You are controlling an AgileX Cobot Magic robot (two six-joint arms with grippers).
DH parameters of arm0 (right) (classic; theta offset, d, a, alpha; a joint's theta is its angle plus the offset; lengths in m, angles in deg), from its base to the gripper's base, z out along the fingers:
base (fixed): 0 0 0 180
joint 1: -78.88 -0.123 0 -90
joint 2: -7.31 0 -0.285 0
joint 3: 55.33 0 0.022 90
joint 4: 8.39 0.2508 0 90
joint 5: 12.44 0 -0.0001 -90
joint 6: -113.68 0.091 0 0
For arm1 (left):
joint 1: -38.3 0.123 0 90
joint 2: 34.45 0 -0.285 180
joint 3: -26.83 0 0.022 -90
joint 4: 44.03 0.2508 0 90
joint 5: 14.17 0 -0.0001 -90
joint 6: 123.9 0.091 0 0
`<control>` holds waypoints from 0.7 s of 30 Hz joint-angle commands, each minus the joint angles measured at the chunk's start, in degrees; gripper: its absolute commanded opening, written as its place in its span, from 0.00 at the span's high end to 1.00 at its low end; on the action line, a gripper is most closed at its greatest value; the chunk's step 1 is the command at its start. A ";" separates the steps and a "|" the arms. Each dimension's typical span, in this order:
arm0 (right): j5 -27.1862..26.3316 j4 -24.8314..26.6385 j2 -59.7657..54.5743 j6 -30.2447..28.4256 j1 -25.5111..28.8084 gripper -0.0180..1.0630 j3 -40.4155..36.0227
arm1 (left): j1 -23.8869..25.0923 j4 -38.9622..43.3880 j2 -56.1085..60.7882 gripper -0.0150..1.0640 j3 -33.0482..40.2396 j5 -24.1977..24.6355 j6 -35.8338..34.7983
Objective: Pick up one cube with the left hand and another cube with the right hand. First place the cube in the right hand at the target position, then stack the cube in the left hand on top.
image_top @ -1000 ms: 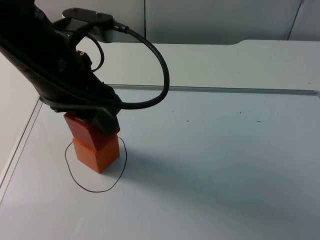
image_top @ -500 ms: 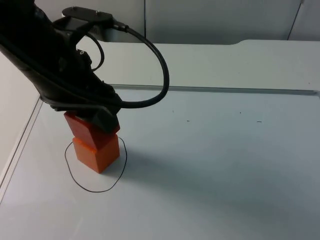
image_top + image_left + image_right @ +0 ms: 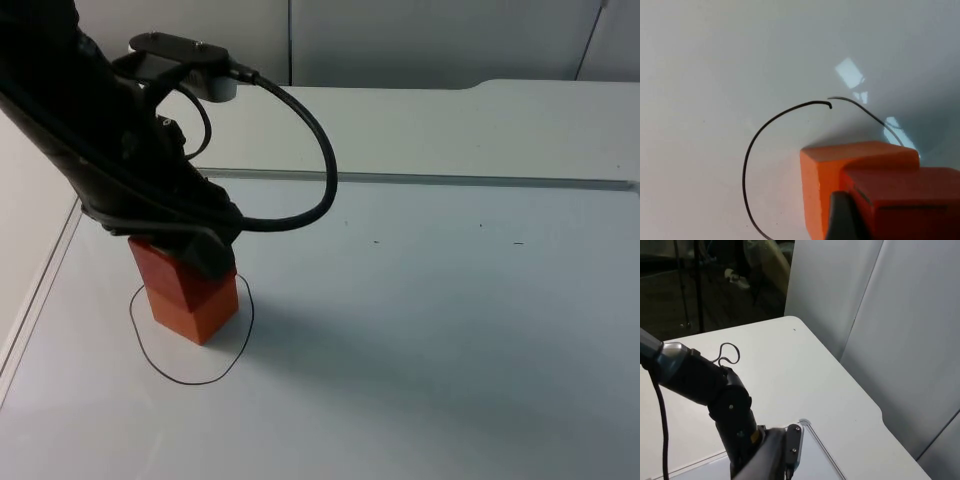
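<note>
Left of frame, top view: left gripper (image 3: 190, 262) clamped on darker orange upper cube (image 3: 160, 268), sitting atop lighter orange lower cube (image 3: 205, 308) inside black drawn circle (image 3: 190, 378). Right gripper state: can't tell.

two orange cubes (image 3: 190, 295) inside a thin black ring (image 3: 160, 365) on the white table (image 3: 450, 330)

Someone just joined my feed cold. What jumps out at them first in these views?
The two orange cubes: the upper cube sits on the lower cube, inside the black drawn circle near the table's left edge. The left gripper is right down on the upper cube, its black arm dominating the top view. In the left wrist view the upper cube sits offset on the lower one.
</note>
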 commanded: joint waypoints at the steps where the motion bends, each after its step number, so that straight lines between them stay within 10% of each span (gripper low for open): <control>1: 0.35 0.20 0.21 -0.28 0.29 0.05 0.24 | 0.00 0.10 -0.15 0.99 -0.43 0.00 -0.36; 21: 1.77 0.20 0.21 -0.28 0.29 0.05 0.24 | 0.00 -1.73 -0.15 0.95 -0.43 -1.51 -1.43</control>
